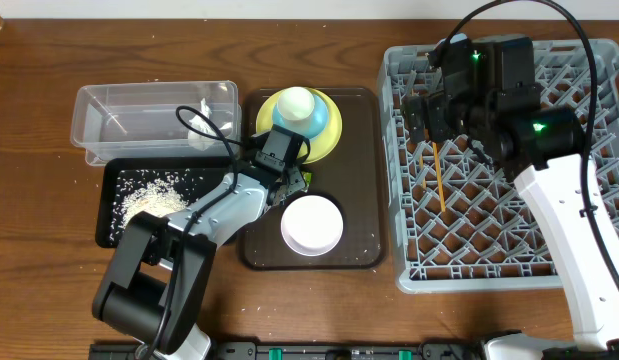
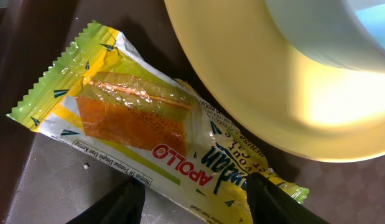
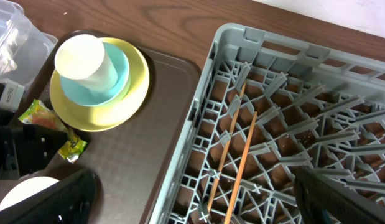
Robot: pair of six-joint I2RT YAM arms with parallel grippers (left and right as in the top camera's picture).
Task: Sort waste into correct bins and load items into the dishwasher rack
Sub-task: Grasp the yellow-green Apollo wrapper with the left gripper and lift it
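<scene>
**Item:** snack wrapper, green and yellow, flat, sealed.

**Location:** on the brown serving tray at the middle of the surface. It lies just beside the near rim of the yellow plate, one end tucked close under that rim.

**Orientation:** in the left wrist view the long axis runs diagonally, from the serrated end at upper left to the crumpled end at lower right. The printed face is up.

**Left fingers**: spread apart, empty, poised over the wrapper's lower edge.

**Right fingers**: spread apart, empty, above the dishwasher rack, where the chopsticks lie.

**Step in hand (judged):** picking up the wrapper for binning.

**Handling note:**
- Lower until the tips meet the tray.
- Close across the short width, not along the diagonal.
- Keep clear of the plate rim.
- The film looks slick, so pinching the crumpled end should hold better.
</scene>
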